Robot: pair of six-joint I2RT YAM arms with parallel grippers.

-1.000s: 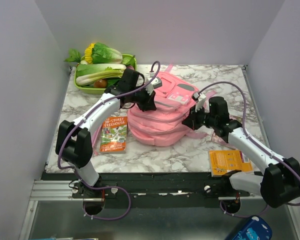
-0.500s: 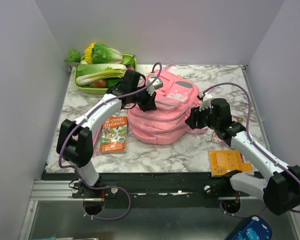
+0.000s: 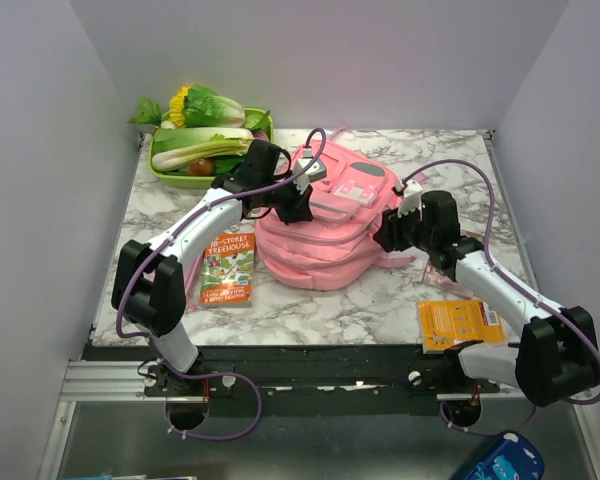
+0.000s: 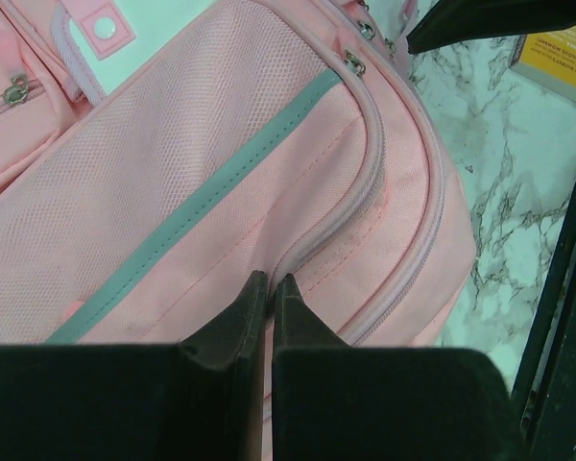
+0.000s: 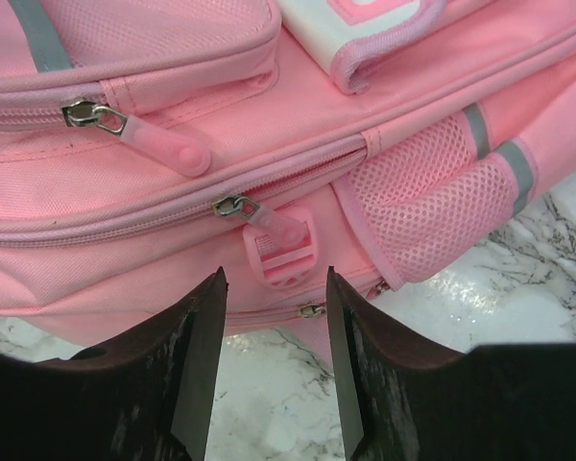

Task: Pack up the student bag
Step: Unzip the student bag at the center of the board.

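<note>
Just ahead of the right gripper (image 5: 273,277), whose fingers stand apart and hold nothing, a zip pull (image 5: 269,227) and a plastic buckle (image 5: 286,257) lie on the side of the pink backpack (image 5: 173,182). A mesh pocket (image 5: 424,213) sits to the right of those fingers, and the bare marble table (image 5: 269,394) shows below, between them. The left gripper (image 4: 271,281) is clenched, its two tips pressed together on a zip seam (image 4: 370,182) on the backpack's top; whether they nip any fabric cannot be told. Seen from above, the backpack lies flat in the middle of the table between the two grippers. An orange book (image 3: 460,325) lies to the right of the right fingers. Another book (image 3: 228,265) lies to the left of the left ones, and a tray of vegetables (image 3: 195,150) stands off to their far side.
</note>
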